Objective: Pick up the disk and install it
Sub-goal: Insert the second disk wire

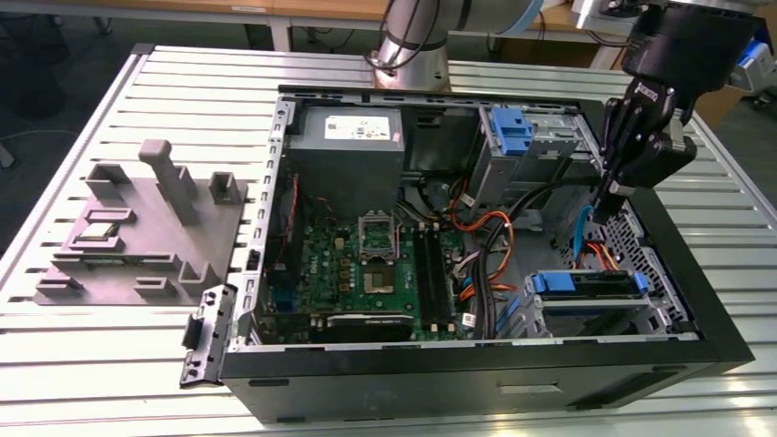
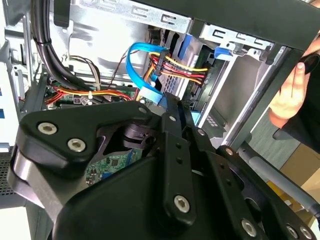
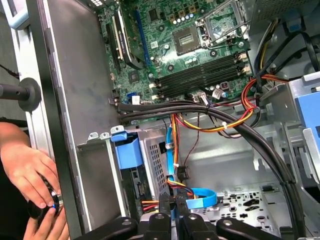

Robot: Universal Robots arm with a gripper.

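The disk [image 1: 583, 284] shows as a flat drive with blue plastic rails. It lies in the drive cage at the case's front corner on the exterior view's right. The first wrist view shows its blue rail end [image 3: 129, 152], with blue and orange cables running to the cage. My black gripper [image 1: 607, 202] hangs inside the open computer case [image 1: 486, 364] near its wall on the exterior view's right, a little behind and above the cage. Its fingers lie together with a blue cable between them, as seen in the first wrist view [image 3: 173, 212] and the second wrist view [image 2: 171, 100].
An upright blue latch piece [image 1: 511, 129] stands in the front bay nearer the power supply. The motherboard [image 1: 364, 264] and cable bundles [image 3: 210, 107] fill the case floor. A grey fixture [image 1: 146, 228] sits on the slatted table at the exterior view's left. A person's hand [image 3: 30, 175] holds a black knob outside the case wall.
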